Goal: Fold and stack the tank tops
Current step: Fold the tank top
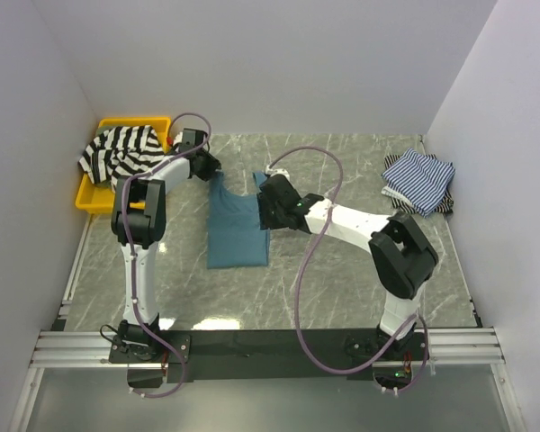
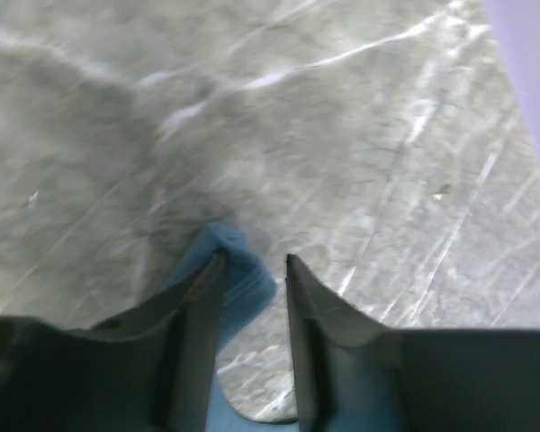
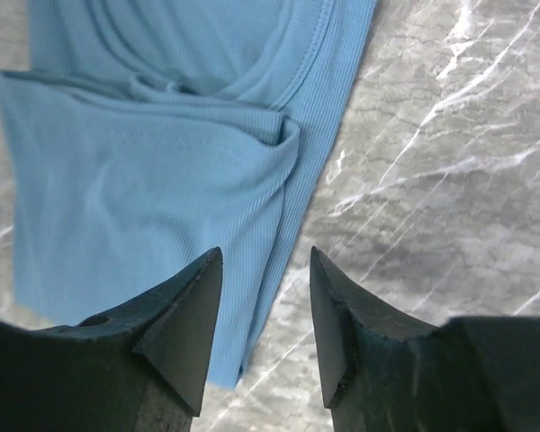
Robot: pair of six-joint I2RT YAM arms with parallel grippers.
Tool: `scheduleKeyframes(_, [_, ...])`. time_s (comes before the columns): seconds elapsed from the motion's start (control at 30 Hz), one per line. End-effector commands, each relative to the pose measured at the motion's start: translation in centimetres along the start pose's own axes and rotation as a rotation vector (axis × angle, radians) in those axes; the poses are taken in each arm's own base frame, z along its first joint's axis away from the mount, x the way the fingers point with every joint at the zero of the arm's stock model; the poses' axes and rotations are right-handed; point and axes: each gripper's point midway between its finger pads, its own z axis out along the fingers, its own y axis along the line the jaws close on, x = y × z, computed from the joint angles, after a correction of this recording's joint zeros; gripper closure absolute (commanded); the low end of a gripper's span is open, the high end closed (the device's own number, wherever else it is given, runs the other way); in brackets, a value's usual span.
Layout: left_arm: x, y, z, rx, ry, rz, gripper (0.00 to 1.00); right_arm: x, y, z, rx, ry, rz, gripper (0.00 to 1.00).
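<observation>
One teal tank top point(image 1: 236, 236) lies flat in the middle of the tabletop point(image 1: 342, 279). The left fingers point(image 2: 196, 310) are spread apart. A strap end of the top sits between them and touches one finger, but it is not pinched. The right fingers point(image 3: 182, 315) are spread too, just over the top's side edge, holding nothing. A black-and-white striped top point(image 1: 117, 151) hangs over the yellow tray point(image 1: 84, 193) at the back left. Thin-striped blue tops point(image 1: 418, 180) sit piled at the back right.

Teal top point(image 1: 237, 229) centre, bold-striped top point(image 1: 117, 151) left, thin-striped tops point(image 1: 418, 180) right
</observation>
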Motion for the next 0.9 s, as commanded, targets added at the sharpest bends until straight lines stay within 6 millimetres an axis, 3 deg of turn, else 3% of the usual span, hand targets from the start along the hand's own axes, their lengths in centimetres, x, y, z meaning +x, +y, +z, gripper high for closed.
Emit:
scheduleKeyframes(0.0, [-2.5,-4.8,-2.6,0.172,-0.078,0.094,0.59,-2.4,1.5,-2.2,-0.081,-0.107,0.061,0.47])
scheduleKeyframes(0.03, [-2.9,-6.5,-3.9,0.239,-0.084,0.108,0.54,-1.5,1.1,-2.1,-0.081,-0.091,0.066,0.46])
scheduleKeyframes(0.13, [-3.5,-8.4,-6.1,0.313,-0.095,0.141,0.49,-1.4,1.2,-2.8,-0.11,-0.102,0.091,0.44])
scheduleKeyframes(0.2, [-4.1,-9.3,-8.6,0.343,-0.119,0.141,0.45,-0.6,1.0,-3.1,-0.124,-0.095,0.104,0.43])
scheduleKeyframes(0.23, [-4.9,-10.3,-11.0,0.382,-0.149,0.143,0.43,-0.3,1.2,-3.3,-0.142,-0.088,0.11,0.43])
scheduleKeyframes(0.27, [-4.5,-9.2,-11.3,0.341,-0.143,0.136,0.41,0.9,1.1,-3.2,-0.149,-0.066,0.119,0.43])
scheduleKeyframes(0.33, [-4.1,-8.4,-12.8,0.302,-0.141,0.122,0.4,1.0,1.4,-3.8,-0.184,-0.076,0.137,0.43])
scheduleKeyframes(0.37, [-3.8,-7.8,-14.5,0.288,-0.144,0.115,0.4,2.1,1.2,-3.8,-0.195,-0.054,0.145,0.43])
scheduleKeyframes(0.4, [-2.8,-6.1,-15.0,0.22,-0.135,0.104,0.4,1.8,1.5,-4.3,-0.22,-0.073,0.164,0.42])
scheduleKeyframes(0.43, [-2.9,-6.2,-17.7,0.232,-0.16,0.07,0.41,2.1,1.4,-4.4,-0.223,-0.076,0.174,0.42])
scheduleKeyframes(0.47, [-0.9,-3.0,-17.4,0.154,-0.133,0.059,0.42,3.1,1.4,-4.6,-0.242,-0.052,0.19,0.42])
scheduleKeyframes(0.5, [0.3,-1.5,-18.1,0.111,-0.133,0.031,0.42,3.3,1.5,-4.6,-0.25,-0.051,0.198,0.41])
scheduleKeyframes(0.53, [0.4,-1.2,-20.7,0.142,-0.162,0.015,0.43,3.7,1.5,-4.7,-0.26,-0.047,0.205,0.41])
scheduleKeyframes(0.57, [2.7,2.7,-20.0,0.069,-0.13,0.014,0.45,5.1,1.4,-4.8,-0.272,-0.008,0.226,0.41])
scheduleKeyframes(0.6, [3.4,4.6,-20.6,0.032,-0.129,-0.01,0.45,4.8,1.9,-4.9,-0.302,-0.032,0.238,0.41])
scheduleKeyframes(0.63, [4.7,7.0,-21.5,0.012,-0.116,-0.018,0.46,6.0,1.6,-4.7,-0.303,-0.014,0.247,0.41])
scheduleKeyframes(0.7, [6.3,8.8,-22.2,0.017,-0.087,0.007,0.47,6.3,1.9,-4.7,-0.325,-0.016,0.276,0.41])
scheduleKeyframes(0.73, [7.4,10.7,-22.7,-0.005,-0.067,0.011,0.46,6.9,2.0,-4.6,-0.327,-0.006,0.277,0.41])
scheduleKeyframes(0.87, [10.3,14.0,-23.1,-0.015,0.003,0.025,0.42,8.2,2.9,-3.8,-0.337,0.025,0.283,0.4])
